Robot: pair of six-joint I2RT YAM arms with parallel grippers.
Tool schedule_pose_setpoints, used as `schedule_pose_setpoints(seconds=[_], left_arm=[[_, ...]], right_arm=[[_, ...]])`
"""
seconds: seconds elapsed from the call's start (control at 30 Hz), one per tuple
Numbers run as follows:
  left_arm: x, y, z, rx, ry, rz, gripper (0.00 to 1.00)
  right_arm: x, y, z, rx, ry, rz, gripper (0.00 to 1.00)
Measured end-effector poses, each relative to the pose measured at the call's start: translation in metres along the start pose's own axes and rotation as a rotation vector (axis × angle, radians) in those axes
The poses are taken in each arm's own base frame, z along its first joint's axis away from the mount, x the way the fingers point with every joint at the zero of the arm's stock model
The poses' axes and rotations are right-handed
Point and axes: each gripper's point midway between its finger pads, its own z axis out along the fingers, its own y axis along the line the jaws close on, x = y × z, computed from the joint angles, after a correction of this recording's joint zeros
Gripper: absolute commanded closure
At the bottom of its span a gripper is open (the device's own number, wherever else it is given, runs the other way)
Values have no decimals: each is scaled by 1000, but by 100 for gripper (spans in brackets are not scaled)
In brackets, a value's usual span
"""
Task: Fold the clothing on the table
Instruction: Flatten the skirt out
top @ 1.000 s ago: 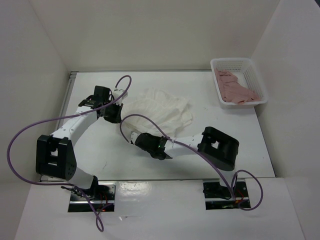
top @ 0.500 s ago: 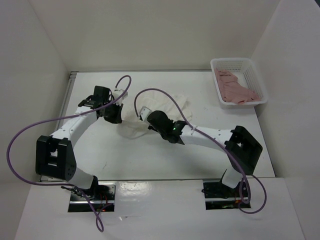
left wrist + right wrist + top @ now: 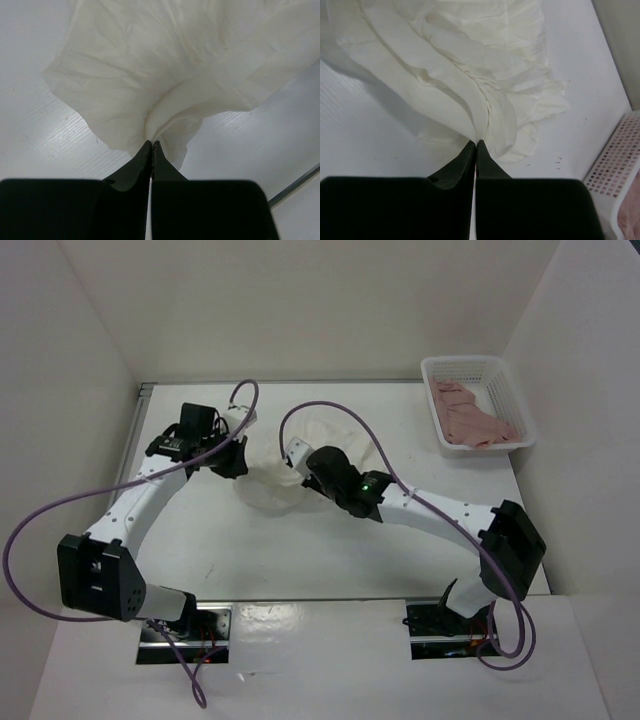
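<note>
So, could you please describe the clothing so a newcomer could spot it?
On the white table, look left of centre, toward the far edge. The clothing is thin, crinkled and white, pinched by the left gripper and the right gripper, unlike the pink garment in the basket.

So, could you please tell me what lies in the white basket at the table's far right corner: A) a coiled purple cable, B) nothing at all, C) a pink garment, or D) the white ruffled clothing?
C: a pink garment lies in the basket, while the clothing lies out on the table.
</note>
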Motion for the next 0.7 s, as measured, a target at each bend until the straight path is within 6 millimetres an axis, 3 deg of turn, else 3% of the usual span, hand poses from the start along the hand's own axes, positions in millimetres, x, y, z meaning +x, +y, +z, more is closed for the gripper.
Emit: schedule_pose_setpoints(seconds=[0.4, 0.7], left_arm=[[-40, -30, -47, 16, -166, 96, 100], [-79, -46, -109, -15, -366, 170, 100]], right_arm=[[-41, -70, -47, 107, -126, 105, 100], [-68, -112, -88, 180, -236, 166, 100]])
